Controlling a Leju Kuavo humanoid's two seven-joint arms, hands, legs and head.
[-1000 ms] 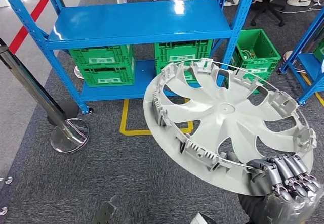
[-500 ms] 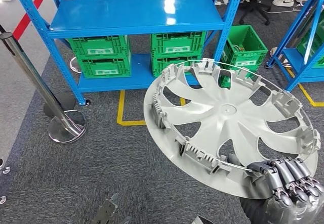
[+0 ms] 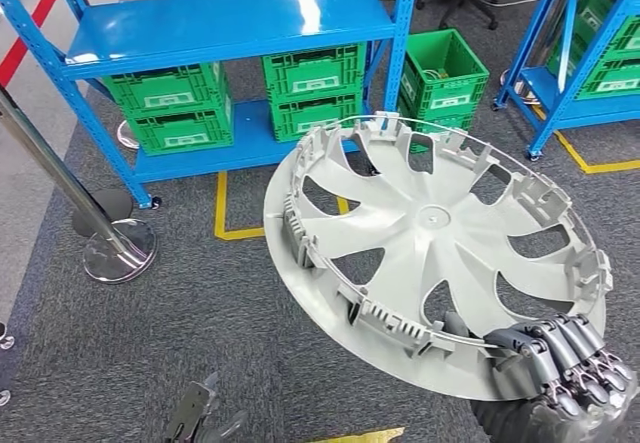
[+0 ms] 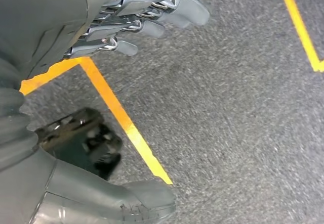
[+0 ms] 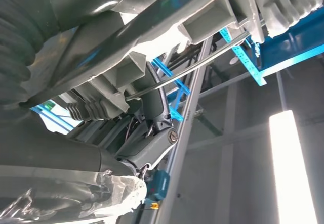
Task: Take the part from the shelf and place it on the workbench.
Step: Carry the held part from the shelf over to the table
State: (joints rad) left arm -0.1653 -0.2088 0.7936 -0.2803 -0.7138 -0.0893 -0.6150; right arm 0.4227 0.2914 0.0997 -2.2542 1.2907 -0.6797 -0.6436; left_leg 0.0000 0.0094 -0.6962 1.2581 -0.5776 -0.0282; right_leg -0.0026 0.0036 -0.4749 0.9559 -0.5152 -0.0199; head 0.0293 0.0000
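Hubcap (image 3: 434, 253), one, grey, we held by near rim in right hand (image 3: 562, 363), tilted above carpet. Left hand (image 4: 114, 19) hung empty, fingers apart. We counted two blue shelves (image 3: 226, 23), several green crates (image 3: 170, 108), one chrome post (image 3: 113, 248).

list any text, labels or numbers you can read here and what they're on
No text can be read.
Green crates on the blue shelf: pale labels, too small and blurred to read.
Wheel cover, held by the right hand: no lettering shows.
Left hand: no markings.
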